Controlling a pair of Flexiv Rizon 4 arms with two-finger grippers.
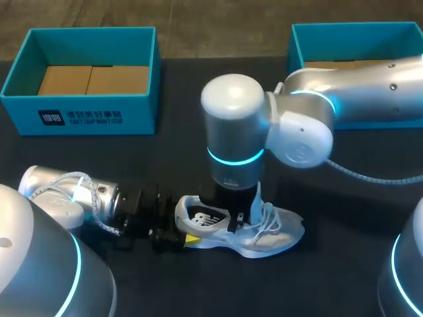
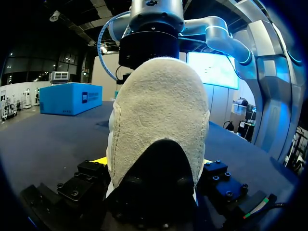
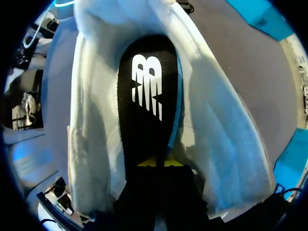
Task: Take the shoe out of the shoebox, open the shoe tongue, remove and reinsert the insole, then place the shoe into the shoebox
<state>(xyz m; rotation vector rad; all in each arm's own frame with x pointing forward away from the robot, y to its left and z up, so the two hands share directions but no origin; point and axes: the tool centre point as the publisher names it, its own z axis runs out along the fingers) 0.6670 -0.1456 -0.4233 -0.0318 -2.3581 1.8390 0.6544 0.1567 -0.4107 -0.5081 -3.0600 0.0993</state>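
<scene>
A white shoe [image 1: 271, 236] lies on the dark table, heel toward my left arm. My left gripper [image 1: 180, 238] lies low on the table with its fingers on both sides of the heel, wide apart and holding it; in the left wrist view the heel [image 2: 159, 115] fills the space between them. My right gripper [image 1: 235, 221] comes straight down into the shoe's opening. Its yellow tips [image 3: 156, 162] are shut on the black insole [image 3: 144, 96] with a white logo, which lies inside the shoe [image 3: 221, 144]. The insole's heel end [image 1: 201, 216] shows in the head view.
An open teal shoebox [image 1: 79, 117] with a cardboard floor stands at the back left. A second teal box [image 1: 344, 41] stands at the back right, partly behind my right arm [image 1: 357, 92]. Bare table lies between the boxes and the shoe.
</scene>
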